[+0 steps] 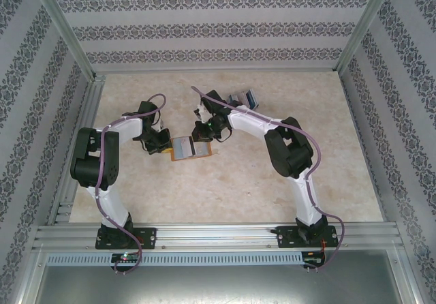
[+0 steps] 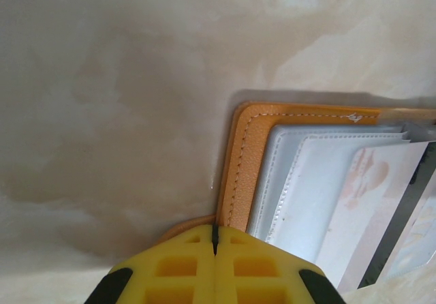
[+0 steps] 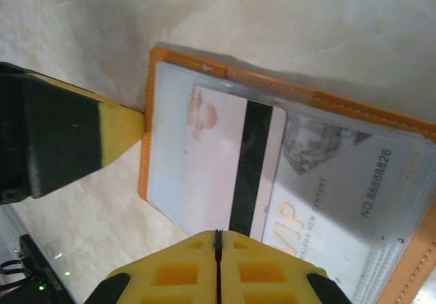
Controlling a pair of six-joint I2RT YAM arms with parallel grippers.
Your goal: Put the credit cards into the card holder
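I'm pressing my closed left claw (image 2: 214, 230) on the open orange-brown leather card holder (image 2: 242, 161); my closed right claw (image 3: 218, 234) is hovering by its pinkish plastic card (image 3: 218, 154).

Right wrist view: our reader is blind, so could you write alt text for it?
An open orange card holder lies on a pale marbled table, with a pinkish black-striped card and a grey VIP card among its clear sleeves. The right claw is shut just below them.
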